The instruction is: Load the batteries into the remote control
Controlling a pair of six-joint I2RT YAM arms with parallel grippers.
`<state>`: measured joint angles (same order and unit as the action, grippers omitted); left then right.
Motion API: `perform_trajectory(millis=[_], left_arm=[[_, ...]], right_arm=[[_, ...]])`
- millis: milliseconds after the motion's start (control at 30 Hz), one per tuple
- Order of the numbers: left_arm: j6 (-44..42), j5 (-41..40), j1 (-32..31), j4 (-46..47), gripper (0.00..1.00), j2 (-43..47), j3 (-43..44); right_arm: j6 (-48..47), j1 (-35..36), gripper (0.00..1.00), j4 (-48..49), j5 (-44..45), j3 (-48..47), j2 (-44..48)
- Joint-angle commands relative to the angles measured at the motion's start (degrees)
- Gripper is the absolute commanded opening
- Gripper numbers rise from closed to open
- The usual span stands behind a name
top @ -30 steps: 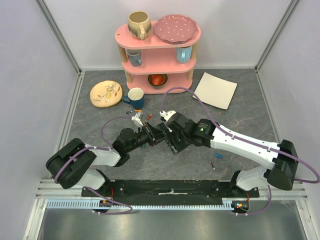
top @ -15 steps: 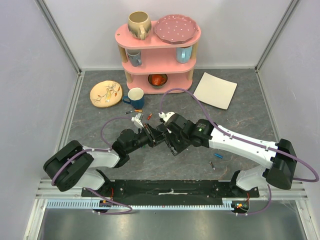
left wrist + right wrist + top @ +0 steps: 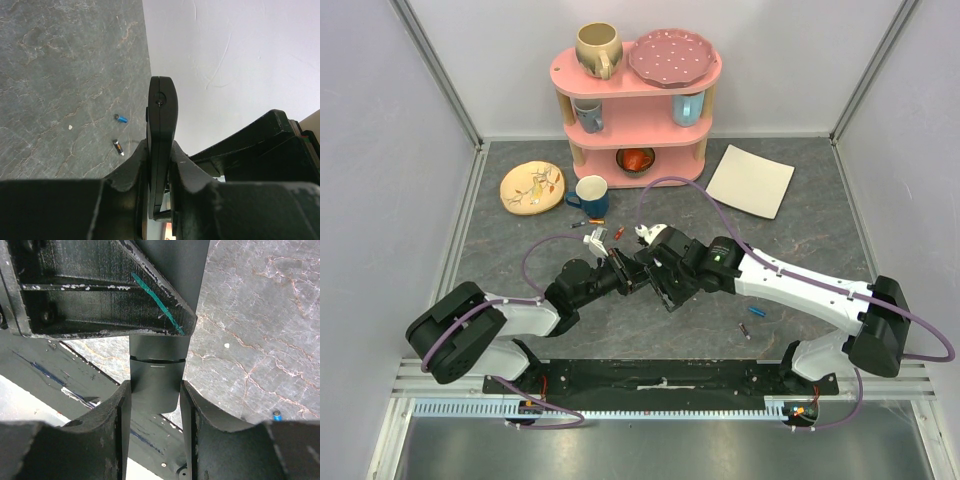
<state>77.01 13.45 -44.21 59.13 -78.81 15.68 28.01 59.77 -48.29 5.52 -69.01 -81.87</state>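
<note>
The black remote control (image 3: 668, 292) is held above the table's middle between both grippers. My left gripper (image 3: 628, 272) is shut on it; in the left wrist view (image 3: 161, 150) the remote (image 3: 162, 110) stands edge-on between the fingers. My right gripper (image 3: 658, 280) is shut on the remote's end, where the back cover seam (image 3: 155, 360) shows in the right wrist view (image 3: 155, 390). A blue battery (image 3: 757, 311) and a dark one (image 3: 744, 330) lie on the right; both show in the left wrist view (image 3: 121, 118) (image 3: 118, 147). Orange-red batteries (image 3: 595, 222) (image 3: 617, 233) and a silvery one (image 3: 582, 226) lie behind the grippers.
A blue mug (image 3: 591, 194) and a patterned plate (image 3: 532, 186) stand at the back left. A pink shelf (image 3: 638, 95) with cups, a bowl and a plate stands at the back. A white square plate (image 3: 751, 180) lies at the back right.
The right wrist has barely moved. Both grippers still hold the remote in the same place.
</note>
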Motion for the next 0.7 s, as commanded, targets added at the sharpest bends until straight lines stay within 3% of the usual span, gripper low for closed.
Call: perform_trajectory(millis=[0, 667], left_arm=[[2.5, 4.3, -2.2, 10.7, 0.02, 3.2, 1.5], [2.1, 3.6, -4.0, 10.6, 0.02, 3.3, 1.6]], right_arm=[[-1.3, -0.9, 0.11, 2.3, 3.4, -1.7, -1.6], [-1.9, -3.0, 0.10, 3.5, 4.2, -3.2, -2.1]])
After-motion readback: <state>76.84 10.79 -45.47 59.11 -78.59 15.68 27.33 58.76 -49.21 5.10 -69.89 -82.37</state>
